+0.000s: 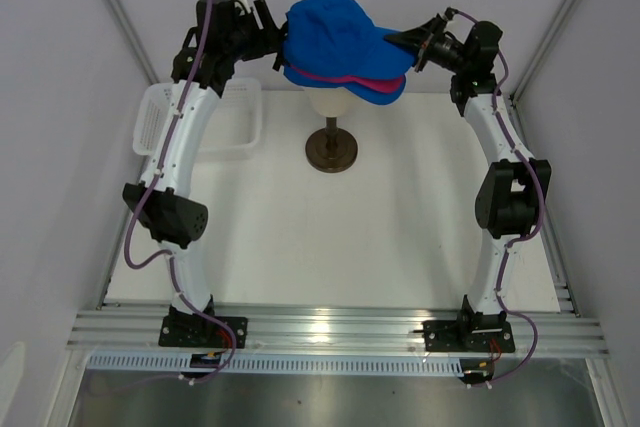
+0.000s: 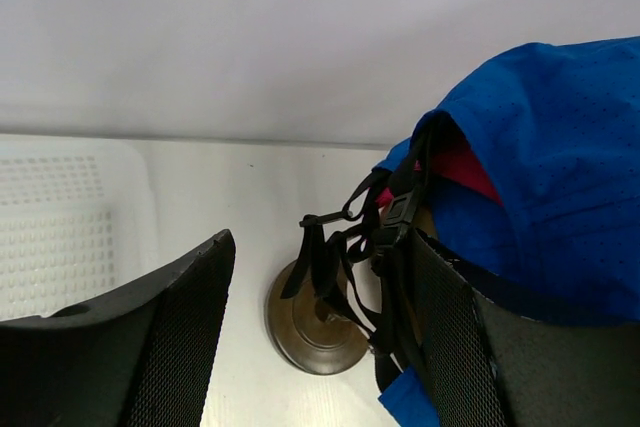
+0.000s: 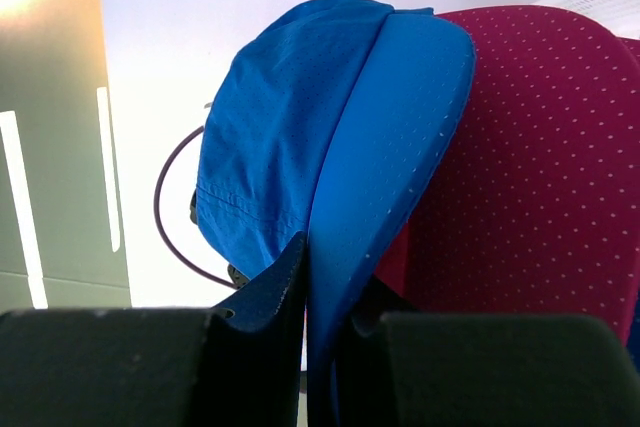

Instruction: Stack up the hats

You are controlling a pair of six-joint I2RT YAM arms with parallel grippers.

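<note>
All three hats sit piled on the cream mannequin head [image 1: 333, 105] at 12 o'clock on the counter [image 1: 330, 247]. The top blue cap [image 1: 330, 32] lies over the magenta cap [image 1: 372, 79], and the lower blue cap [image 1: 388, 95] shows under that. The right pincer [image 3: 325, 272], at 3 o'clock of the pile, is pressed together on the top blue cap's brim, probably to steer the cap square over the two beneath. The left pincer [image 2: 325, 237], at 9 o'clock, is spread wide at the back of the pile. Its right finger is just beside the dangling black strap [image 2: 390, 217], perhaps ready to steady or tug the crown down.

The head rises on a dark stand [image 1: 333, 150], which lifts the pile well off the counter. A white mesh basket [image 1: 240, 117] lies at 10 o'clock, partly under the left arm. The counter is plain matte white, boxed in by pale walls [image 1: 60, 147], with an aluminium rail [image 1: 330, 327] carrying the arm bases at 6 o'clock.
</note>
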